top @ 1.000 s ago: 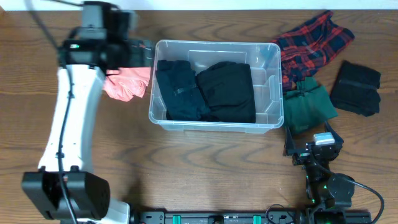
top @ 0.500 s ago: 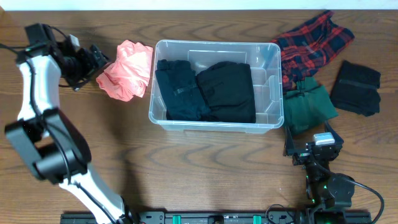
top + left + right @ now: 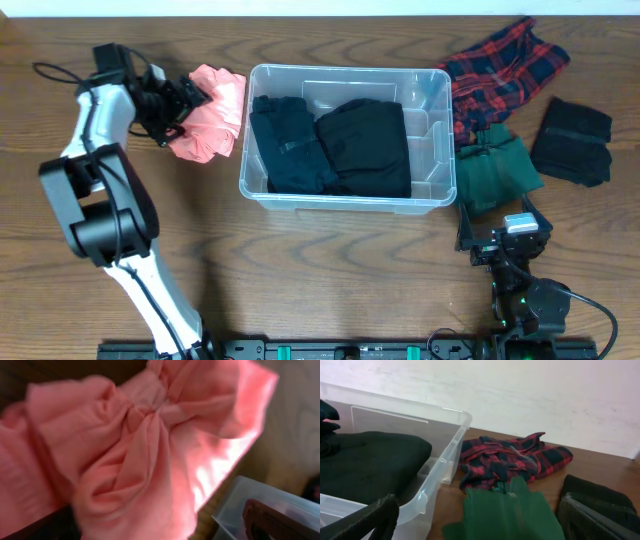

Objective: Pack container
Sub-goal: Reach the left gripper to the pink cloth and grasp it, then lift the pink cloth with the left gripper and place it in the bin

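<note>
Left gripper [image 3: 188, 100] presses against the pink cloth [image 3: 215, 118] lying just left of the container [image 3: 432, 140]; its jaws are wide open, and whether they are starting to close cannot be told. Right gripper [image 3: 480, 519] is spread wide and holds nothing, raised beside the green garment [image 3: 495, 175]. The clear container stands mid-table [image 3: 300, 270] with folded black clothes [image 3: 340, 145] inside.

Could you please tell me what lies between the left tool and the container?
A crumpled pink garment lies between the left tool and the container; the overhead view shows this.
</note>
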### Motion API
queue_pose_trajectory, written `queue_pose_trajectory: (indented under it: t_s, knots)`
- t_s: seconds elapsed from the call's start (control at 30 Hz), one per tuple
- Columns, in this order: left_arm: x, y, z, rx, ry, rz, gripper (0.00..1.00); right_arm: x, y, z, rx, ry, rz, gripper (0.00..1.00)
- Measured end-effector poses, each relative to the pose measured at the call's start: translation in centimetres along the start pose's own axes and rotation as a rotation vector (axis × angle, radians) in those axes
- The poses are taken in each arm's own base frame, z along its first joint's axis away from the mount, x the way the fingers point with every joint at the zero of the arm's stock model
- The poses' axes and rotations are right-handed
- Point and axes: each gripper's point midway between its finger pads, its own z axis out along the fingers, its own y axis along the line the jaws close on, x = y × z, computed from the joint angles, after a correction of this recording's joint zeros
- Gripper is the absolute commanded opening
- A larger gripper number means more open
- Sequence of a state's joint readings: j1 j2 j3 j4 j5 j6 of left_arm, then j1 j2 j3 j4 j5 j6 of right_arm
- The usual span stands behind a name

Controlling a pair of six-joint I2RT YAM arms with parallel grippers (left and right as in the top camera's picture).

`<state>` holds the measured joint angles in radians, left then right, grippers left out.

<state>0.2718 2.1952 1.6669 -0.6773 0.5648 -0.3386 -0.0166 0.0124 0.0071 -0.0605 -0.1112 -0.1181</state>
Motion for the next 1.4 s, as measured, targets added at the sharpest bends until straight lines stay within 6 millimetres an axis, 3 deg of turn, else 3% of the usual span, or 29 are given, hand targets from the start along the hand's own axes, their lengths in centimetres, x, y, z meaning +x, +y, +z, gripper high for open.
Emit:
queue_pose_trajectory:
  t_s: [0.17,0.23,0.37,0.47,0.53,0.8,0.93,1.1,1.27,1.4]
  knots:
    - [0.4,0.8,1.7,-0.041,0.021,-0.055,0.74,0.0,0.0,0.0,0.0,0.0,0.0,0.99]
    - [0.3,1.2,1.9,-0.049,0.025,-0.089,0.62,0.0,0.0,0.0,0.0,0.0,0.0,0.99]
    - [0.0,1.7,2.4,-0.048,0.029,-0.122,0.29,0.0,0.0,0.0,0.0,0.0,0.0,0.99]
    - [-0.1,1.7,2.7,-0.03,0.034,-0.111,0.19,0.0,0.0,0.0,0.0,0.0,0.0,0.99]
    - [-0.1,1.5,2.7,-0.018,0.039,-0.091,0.06,0.0,0.0,0.0,0.0,0.0,0.0,0.99]
    - [0.8,1.2,1.3,-0.024,0.055,-0.011,0.06,0.0,0.0,0.0,0.0,0.0,0.0,0.99]
    - [1.0,-0.3,-3.0,-0.024,0.006,0.026,0.06,0.0,0.0,0.0,0.0,-0.001,0.0,0.99]
    - [1.4,-5.4,-12.9,0.029,-0.171,0.125,0.06,0.0,0.0,0.0,0.0,0.0,0.0,0.99]
    - [5.1,-10.9,-20.5,0.106,-0.293,0.252,0.06,0.0,0.0,0.0,0.0,0.0,0.0,0.99]
    - [8.9,-15.3,-22.6,0.176,-0.315,0.355,0.06,0.0,0.0,0.0,0.0,0.0,0.0,0.99]
